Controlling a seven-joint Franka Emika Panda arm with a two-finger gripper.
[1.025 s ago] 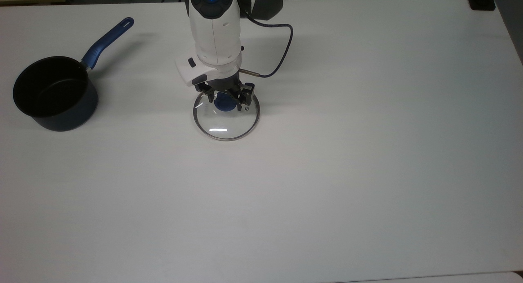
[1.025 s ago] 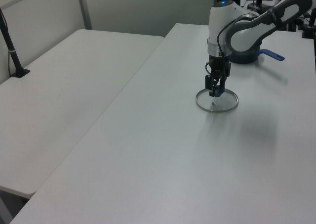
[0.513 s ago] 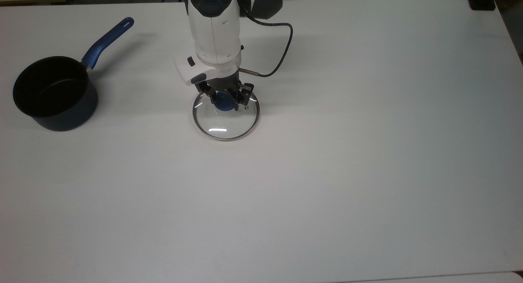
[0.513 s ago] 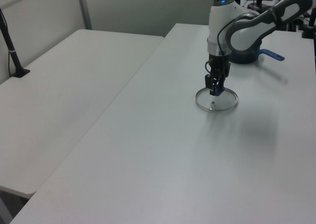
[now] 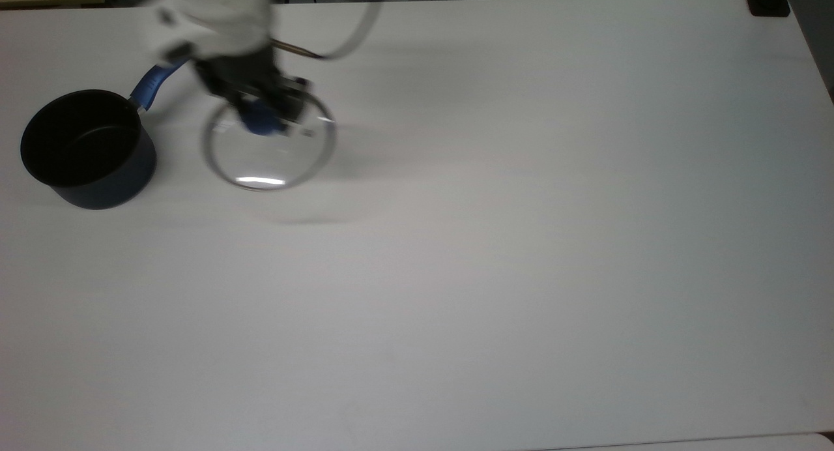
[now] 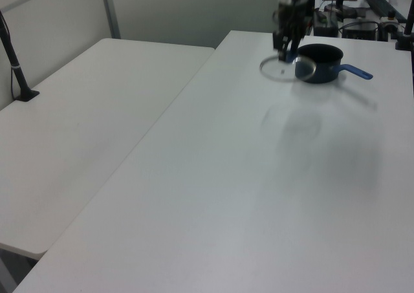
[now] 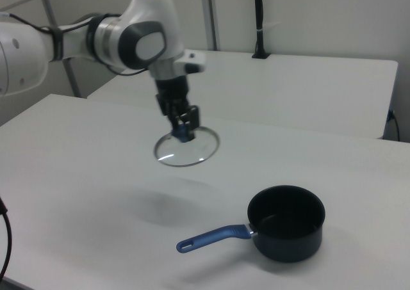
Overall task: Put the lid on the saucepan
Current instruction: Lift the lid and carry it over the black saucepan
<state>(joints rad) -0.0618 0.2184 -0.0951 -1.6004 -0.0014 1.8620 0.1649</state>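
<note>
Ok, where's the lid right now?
The lid hangs in the air above the table, held by its blue knob in the gripper. In the right view it is up and left of the saucepan, not yet over it.

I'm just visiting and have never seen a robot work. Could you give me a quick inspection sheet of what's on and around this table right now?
Surface: white table, bare apart from the job's things.
Job's things: lid held in the air by its blue knob, its shadow on the table below; saucepan stands uncovered on the table, apart from the lid, handle pointing to the right view's left.
Clutter: nothing seen.
Gripper: gripper shut on the lid's knob.
Cables: cable looping from the arm.
Surroundings: second white table alongside; black post behind.
</note>
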